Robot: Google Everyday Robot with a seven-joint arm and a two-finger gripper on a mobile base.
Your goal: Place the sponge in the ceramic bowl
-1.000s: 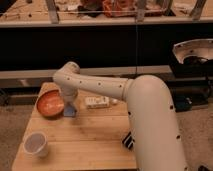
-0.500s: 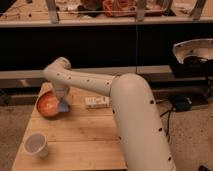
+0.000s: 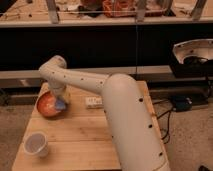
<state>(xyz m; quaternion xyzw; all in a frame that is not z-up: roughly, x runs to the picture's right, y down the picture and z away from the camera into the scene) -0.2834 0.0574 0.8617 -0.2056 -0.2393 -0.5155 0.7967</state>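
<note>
The orange-red ceramic bowl (image 3: pixel 47 104) sits at the back left of the wooden table (image 3: pixel 80 137). A light-blue sponge (image 3: pixel 61 104) shows at the bowl's right rim, directly under the end of my white arm. My gripper (image 3: pixel 60 99) hangs over that right side of the bowl, mostly hidden by the arm's wrist, and the sponge appears to be at its tip.
A white round cup (image 3: pixel 37 145) stands near the table's front left corner. A small pale box (image 3: pixel 93 102) lies at the back middle. My large white arm (image 3: pixel 125 120) covers the table's right side. Dark shelving runs behind.
The arm has swung further left, carrying the sponge from beside the bowl to over its right rim.
</note>
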